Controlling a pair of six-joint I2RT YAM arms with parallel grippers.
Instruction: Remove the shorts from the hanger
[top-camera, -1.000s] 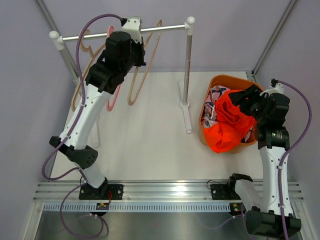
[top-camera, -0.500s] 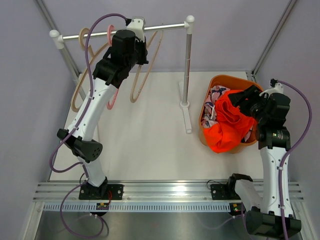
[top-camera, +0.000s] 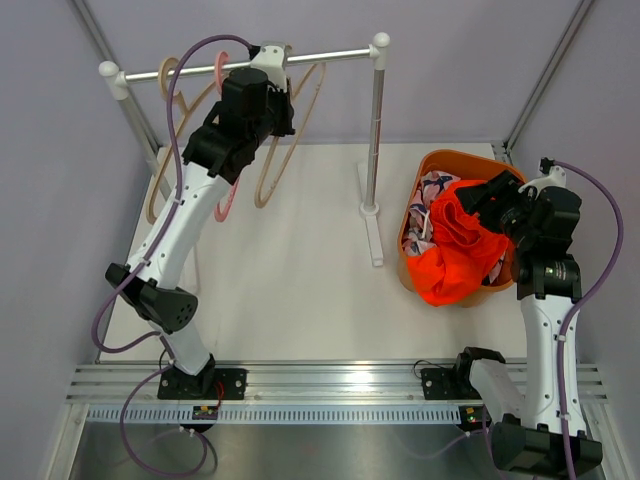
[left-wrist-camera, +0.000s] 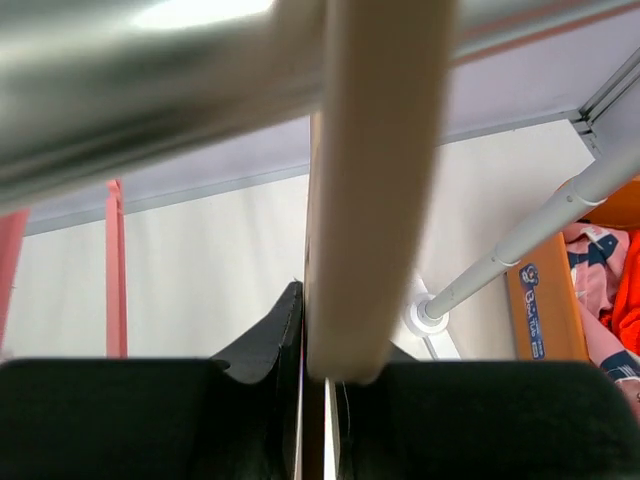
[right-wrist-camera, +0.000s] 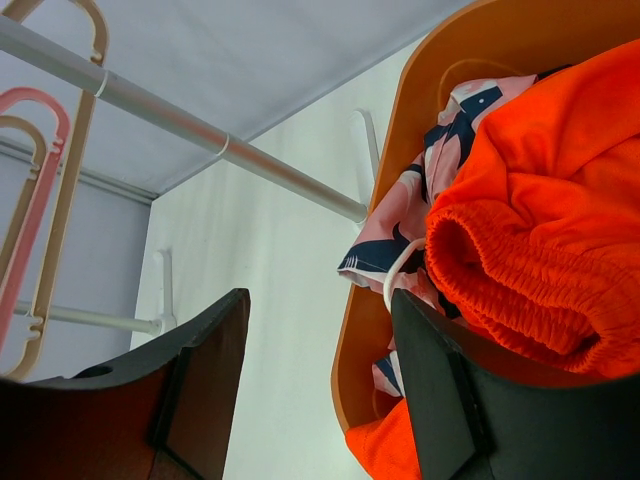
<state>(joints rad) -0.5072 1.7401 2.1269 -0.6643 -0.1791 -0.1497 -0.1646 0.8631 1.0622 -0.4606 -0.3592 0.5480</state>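
Orange shorts (top-camera: 455, 250) heaped atop pink pair (top-camera: 428, 195) in basket (top-camera: 455, 157), prob. dropped there once unhung. R gripper (right-wrist-camera: 320, 340) gapes empty just above basket. Well left of basket, L gripper (left-wrist-camera: 320, 400) straddles bare hanger (left-wrist-camera: 375, 200) at rail (top-camera: 330, 55); pinched or loose, can't tell

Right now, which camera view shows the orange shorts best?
The top external view: there the orange shorts lie almost whole on top of the basket, hanging over its near rim. The right wrist view shows only a close part, with the elastic waist. The left wrist view shows just an orange sliver at its right edge.
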